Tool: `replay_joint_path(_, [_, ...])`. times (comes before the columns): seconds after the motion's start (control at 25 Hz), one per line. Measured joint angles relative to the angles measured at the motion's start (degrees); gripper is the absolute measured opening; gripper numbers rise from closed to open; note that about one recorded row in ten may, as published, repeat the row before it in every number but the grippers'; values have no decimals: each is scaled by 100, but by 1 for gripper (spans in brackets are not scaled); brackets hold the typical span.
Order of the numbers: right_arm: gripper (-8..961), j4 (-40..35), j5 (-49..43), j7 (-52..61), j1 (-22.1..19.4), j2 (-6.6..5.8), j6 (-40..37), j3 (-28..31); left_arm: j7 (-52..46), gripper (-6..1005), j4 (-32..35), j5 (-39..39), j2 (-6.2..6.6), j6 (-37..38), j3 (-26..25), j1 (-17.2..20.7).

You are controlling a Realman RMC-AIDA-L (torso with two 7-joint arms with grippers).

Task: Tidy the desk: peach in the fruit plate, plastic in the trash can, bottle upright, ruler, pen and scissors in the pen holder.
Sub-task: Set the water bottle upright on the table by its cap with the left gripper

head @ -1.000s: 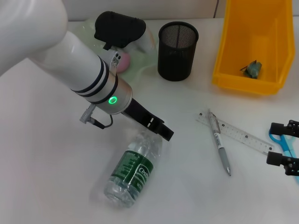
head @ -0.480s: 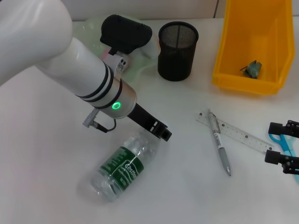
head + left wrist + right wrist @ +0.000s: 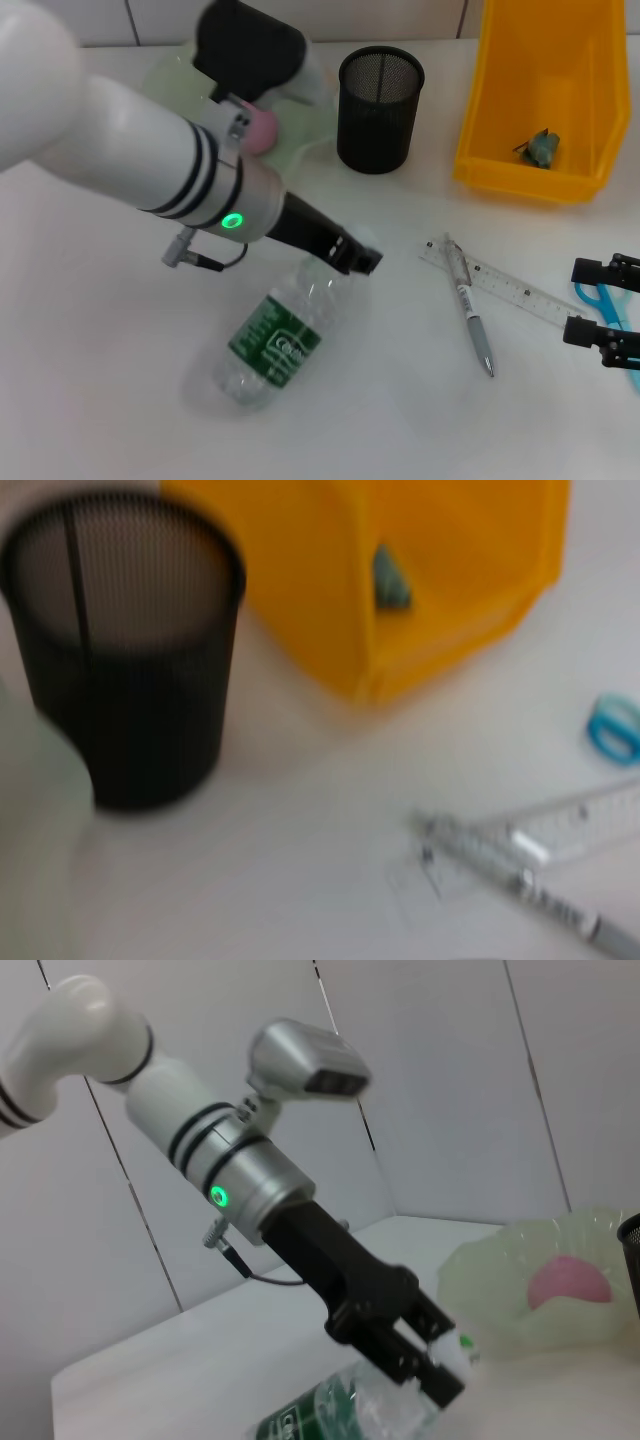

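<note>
The left gripper [image 3: 362,260] is clenched on the neck of the clear bottle [image 3: 280,335], its 2 black fingers [image 3: 405,1345] pinching just below the white cap [image 3: 455,1352], as the right wrist view shows. The bottle has a green label and sits tilted, its cap end raised in the gripper and its base low toward the white bench [image 3: 120,400]; whether the base touches the surface cannot be told. Behind the left arm, the pink peach [image 3: 262,130] lies in the pale green fruit plate [image 3: 170,75], and the black mesh pen holder [image 3: 380,108] stands upright just beside that plate. The yellow trash can [image 3: 545,100] sits well to the right with a small greenish piece of plastic [image 3: 542,147] inside it. On the bench between bottle and right arm, the clear ruler [image 3: 505,287] lies at a slant with the silver pen [image 3: 470,315] lying across its near end. The right gripper [image 3: 602,305] rests at the right edge of the bench, its 2 black fingers released and spread either side of the blue-handled scissors [image 3: 612,308].
</note>
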Motion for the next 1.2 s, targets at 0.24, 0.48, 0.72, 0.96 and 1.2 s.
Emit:
replay_joint_path(0.24, [801, 93, 10, 34, 80, 19, 8, 11, 935, 445, 1015, -337, 3, -497, -142, 995])
replay_joint_path(0.48, [802, 212, 18, 83, 176, 19, 20, 62, 2430, 447, 795, -1981, 20, -569, -789, 1370])
replay_joint_path(0.72, [802, 221, 20, 171, 216, 52, 48, 61, 3919, 449, -134, -3664, 23, 28, -1614, 1313])
replay_joint_path(0.96, [802, 255, 20, 193, 250, 73, 100, 64, 5452, 451, -1514, -5012, 19, 853, -2444, 1123])
replay_joint_path(1.2, [802, 373, 19, 199, 339, 76, 164, 69, 6754, 453, -2768, -5501, 18, 1565, -3103, 889])
